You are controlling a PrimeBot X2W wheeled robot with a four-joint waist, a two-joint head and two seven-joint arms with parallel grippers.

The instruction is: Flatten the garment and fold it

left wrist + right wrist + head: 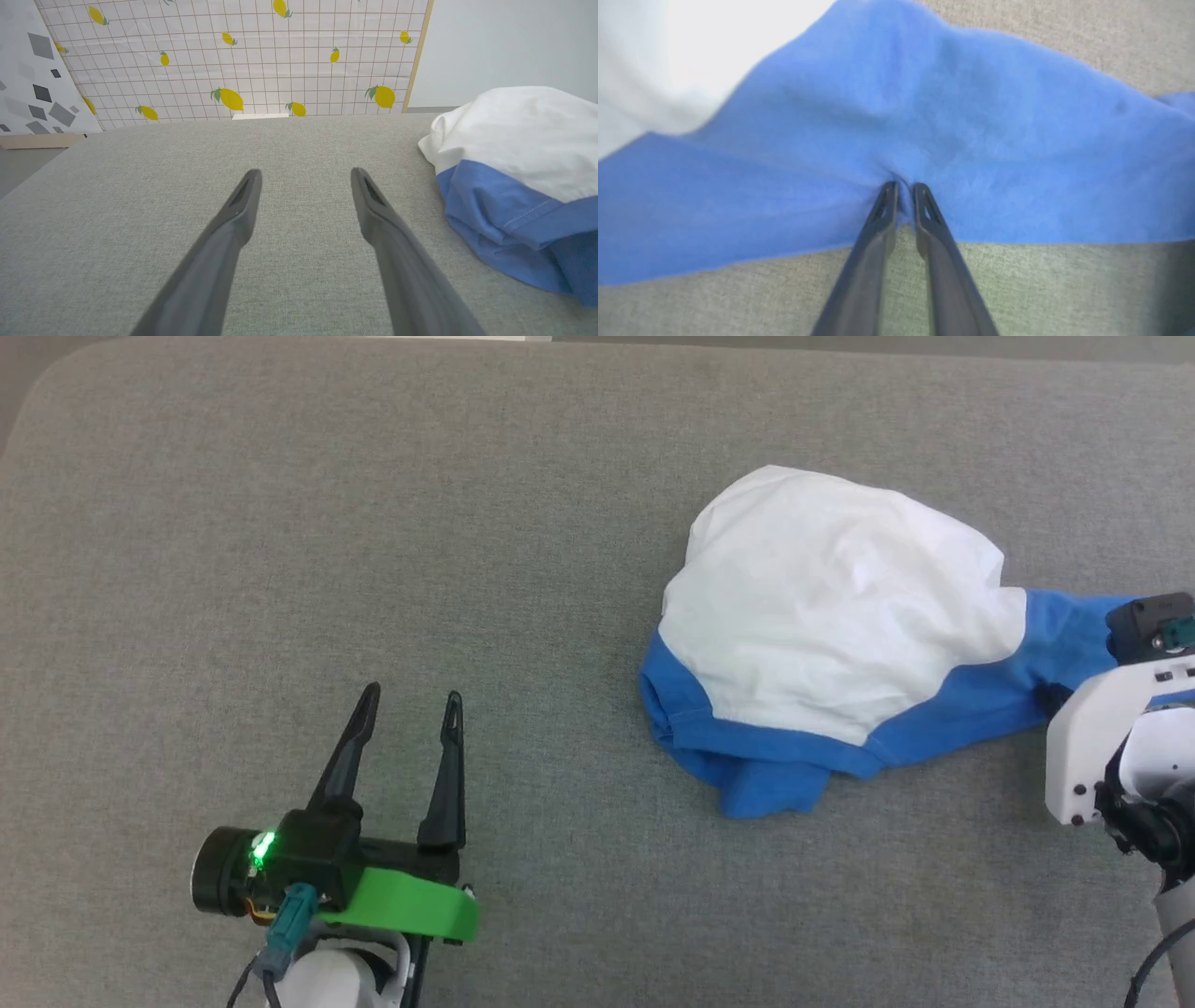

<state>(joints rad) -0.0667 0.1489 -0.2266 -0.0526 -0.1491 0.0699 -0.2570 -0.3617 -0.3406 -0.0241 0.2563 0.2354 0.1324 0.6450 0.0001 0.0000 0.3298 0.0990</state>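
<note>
Right gripper (903, 186) pinches the garment (831, 616), bunched on the counter (373, 523) at right, by a blue sleeve edge; the bite looks shallow, so pulling could slip it free. Left gripper (411, 695) stands wide, well apart.

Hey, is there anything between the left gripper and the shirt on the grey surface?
Nothing visible. Only bare grey surface lies between the open left gripper and the garment, which sits crumpled to its right. The right gripper is pinched on its blue fabric.

The left end effector (413, 693) has black tapered fingers (345, 765) and a green bracket (411, 907).
</note>
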